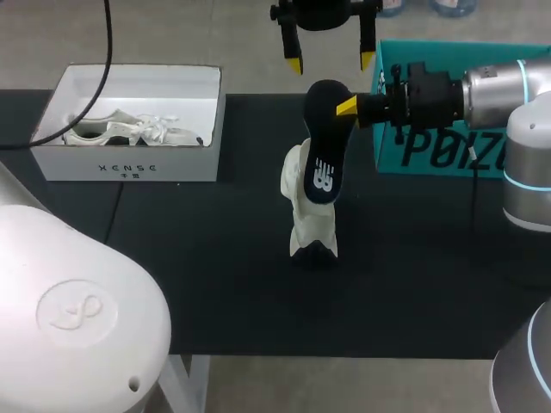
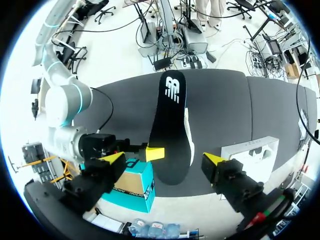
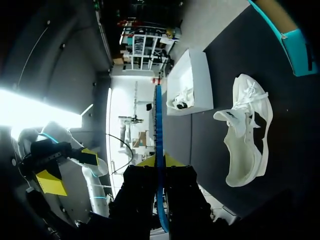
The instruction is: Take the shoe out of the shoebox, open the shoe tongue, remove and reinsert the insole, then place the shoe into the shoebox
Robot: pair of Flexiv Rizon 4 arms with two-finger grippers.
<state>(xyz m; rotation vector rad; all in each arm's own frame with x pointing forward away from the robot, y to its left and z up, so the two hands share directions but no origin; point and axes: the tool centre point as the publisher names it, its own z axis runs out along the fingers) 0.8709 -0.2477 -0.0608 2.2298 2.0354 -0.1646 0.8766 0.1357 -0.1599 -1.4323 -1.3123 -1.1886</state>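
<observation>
My right gripper (image 1: 347, 107) is shut on the far end of a black insole (image 1: 324, 146), which is held roughly level over a white shoe (image 1: 312, 215) lying on the dark table. In the right wrist view the insole (image 3: 158, 150) shows edge-on between that gripper's (image 3: 159, 161) yellow tips, and the shoe (image 3: 247, 130) lies open on the mat beside it. My left gripper (image 1: 331, 60) hovers open just beyond the insole's far end. In the left wrist view the insole (image 2: 170, 125) lies ahead of my open gripper (image 2: 165, 160), between its fingers and touching neither.
A white shoebox (image 1: 60, 159) at the back left holds another white shoe (image 1: 129, 129). A teal box (image 1: 448, 146) stands at the back right, behind my right arm. Bare dark mat lies in front of the shoe.
</observation>
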